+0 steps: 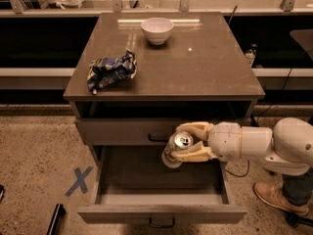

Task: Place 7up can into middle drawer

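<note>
The 7up can (174,150) is a small can with a silver top, tilted on its side with the top facing up and to the right. My gripper (188,142) is shut on the can, one cream finger above it and one below. It holds the can over the back of the open middle drawer (161,213), which is pulled far out and shows a dark empty tray. My white arm (264,143) reaches in from the right, just under the shut upper drawer front (127,130).
On the cabinet top (210,67) lie a crumpled blue-and-white snack bag (111,71) at the left and a white bowl (157,30) at the back. A blue X (79,180) marks the floor at the left. A person's shoe (279,198) stands at the right.
</note>
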`<action>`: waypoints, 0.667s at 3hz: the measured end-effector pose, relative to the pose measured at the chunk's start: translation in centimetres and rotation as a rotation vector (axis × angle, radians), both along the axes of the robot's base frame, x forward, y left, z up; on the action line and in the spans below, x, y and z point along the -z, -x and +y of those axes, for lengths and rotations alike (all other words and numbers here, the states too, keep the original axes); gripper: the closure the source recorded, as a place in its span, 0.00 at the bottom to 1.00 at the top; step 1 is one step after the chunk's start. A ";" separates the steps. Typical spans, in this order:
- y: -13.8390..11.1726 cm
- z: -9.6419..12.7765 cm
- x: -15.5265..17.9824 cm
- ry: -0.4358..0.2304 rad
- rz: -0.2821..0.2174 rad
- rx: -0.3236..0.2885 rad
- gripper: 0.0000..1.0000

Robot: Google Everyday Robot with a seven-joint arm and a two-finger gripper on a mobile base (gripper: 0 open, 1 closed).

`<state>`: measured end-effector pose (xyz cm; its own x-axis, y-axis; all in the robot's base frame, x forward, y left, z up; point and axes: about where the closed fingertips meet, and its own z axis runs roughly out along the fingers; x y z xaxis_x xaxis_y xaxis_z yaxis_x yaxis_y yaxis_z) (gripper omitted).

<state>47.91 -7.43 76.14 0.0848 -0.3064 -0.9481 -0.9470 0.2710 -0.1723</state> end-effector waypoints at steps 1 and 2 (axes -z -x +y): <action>0.0 -0.1 0.1 0.001 -0.002 0.003 1.00; -0.4 0.1 2.8 0.053 0.013 -0.009 1.00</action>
